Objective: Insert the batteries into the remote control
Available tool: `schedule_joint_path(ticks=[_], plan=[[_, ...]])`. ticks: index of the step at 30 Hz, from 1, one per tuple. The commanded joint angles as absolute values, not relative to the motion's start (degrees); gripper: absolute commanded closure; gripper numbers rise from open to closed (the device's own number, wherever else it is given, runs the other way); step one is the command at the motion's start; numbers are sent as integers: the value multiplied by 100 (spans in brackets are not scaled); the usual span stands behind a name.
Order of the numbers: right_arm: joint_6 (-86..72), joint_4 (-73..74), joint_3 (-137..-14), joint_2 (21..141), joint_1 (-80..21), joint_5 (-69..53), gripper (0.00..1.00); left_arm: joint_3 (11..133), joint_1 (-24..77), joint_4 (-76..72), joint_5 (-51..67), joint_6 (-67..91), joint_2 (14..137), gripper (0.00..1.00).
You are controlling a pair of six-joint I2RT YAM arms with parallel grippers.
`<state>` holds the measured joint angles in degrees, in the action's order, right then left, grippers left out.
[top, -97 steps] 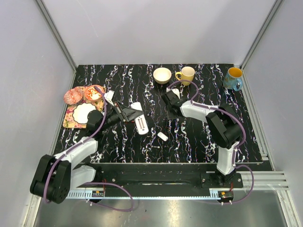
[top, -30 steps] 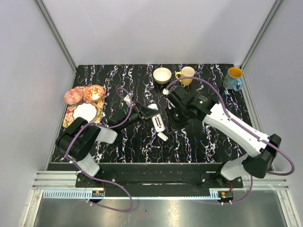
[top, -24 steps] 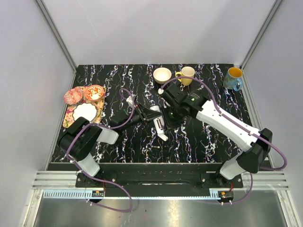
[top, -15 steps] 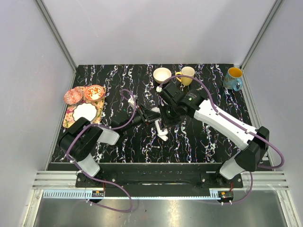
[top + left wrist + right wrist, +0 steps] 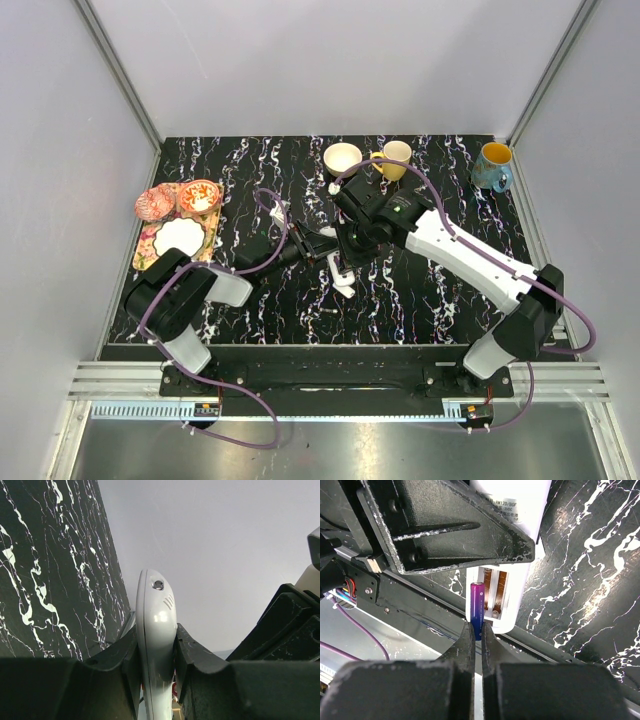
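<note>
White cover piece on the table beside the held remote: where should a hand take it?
Pinch the white cover piece across its two long edges at mid-length, coming straight down. It lies flat and thin on the table, slanting toward the near right, so only those edges offer purchase; the remote control crowds its far end.

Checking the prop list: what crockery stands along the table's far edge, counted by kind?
Mugs: 2 (yellow mug, blue mug)
Bowls: 1 (cream bowl)
Total: 3
</note>
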<state>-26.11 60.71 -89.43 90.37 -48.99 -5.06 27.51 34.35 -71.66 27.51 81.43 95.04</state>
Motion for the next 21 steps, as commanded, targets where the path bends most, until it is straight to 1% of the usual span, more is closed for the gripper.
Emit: schedule_joint_path(ticks=[1,8,21], plan=[[-2681,6047,-9009,9061,-4904,-282,100,2716,3472,-8930,2540,7937,9229,100],[-2698,6064,-9035,9167,-4913,-220,100,2663,3498,-8596,2426,7743,9018,100],[-2812,5783,-9114,9325,-4896,-202,100,2707,3533,-8481,2417,7725,8982,100]])
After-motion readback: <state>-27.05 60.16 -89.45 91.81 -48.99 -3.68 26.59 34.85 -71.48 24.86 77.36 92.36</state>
